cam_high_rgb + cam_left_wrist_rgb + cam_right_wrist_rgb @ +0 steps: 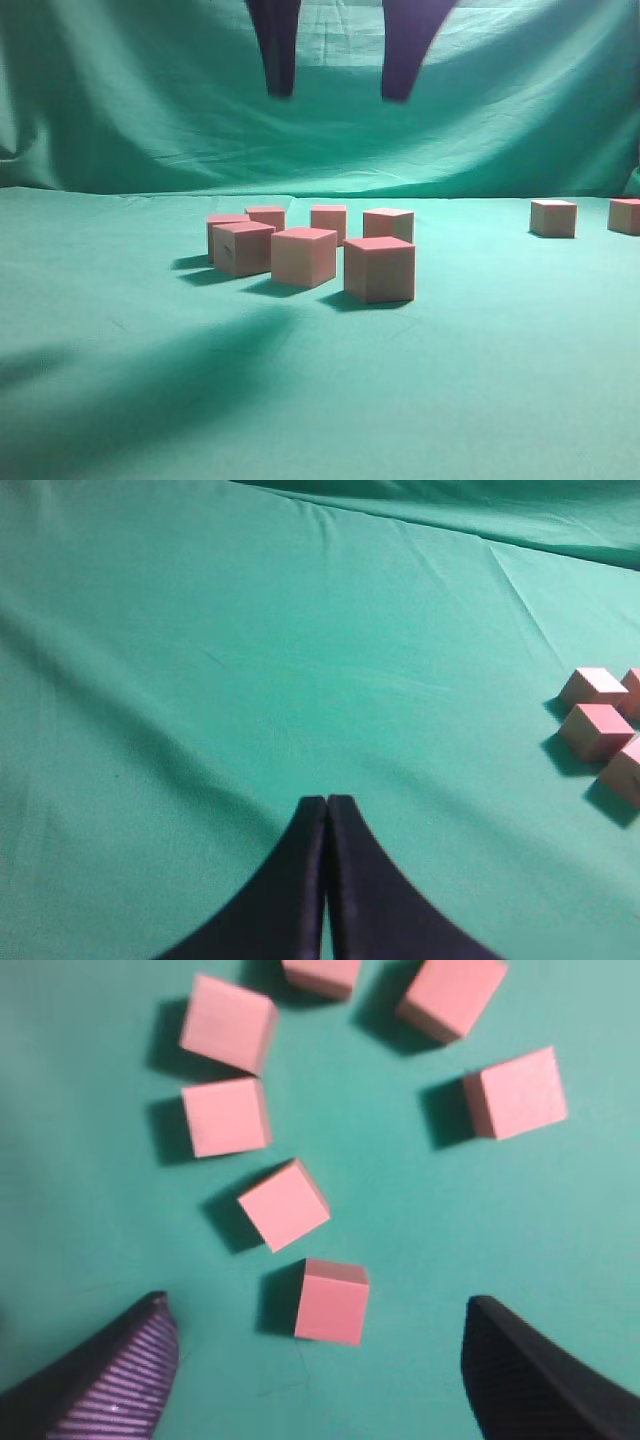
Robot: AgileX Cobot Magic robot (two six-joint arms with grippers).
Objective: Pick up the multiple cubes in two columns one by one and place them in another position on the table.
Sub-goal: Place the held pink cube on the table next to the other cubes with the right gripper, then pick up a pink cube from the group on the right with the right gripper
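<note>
Several pinkish-red cubes [303, 256] stand in a loose cluster on the green table [120, 330]; the nearest is a cube [379, 268] at the front right of the group. Two more cubes [553, 217] sit apart at the far right. My right gripper [340, 95] hangs high above the cluster, open and empty. Looking straight down, the right gripper [315, 1305] frames one cube [332, 1300] on the cloth between its spread fingers, with the other cubes [284, 1203] beyond. My left gripper [327, 800] is shut with nothing in it over bare cloth, cubes [596, 730] off to its right.
A draped green backdrop [500, 120] rises behind the table. Wide stretches of bare cloth [480, 380] lie in front of the cluster and to its left [200, 680]. A broad shadow [150, 380] falls across the front left.
</note>
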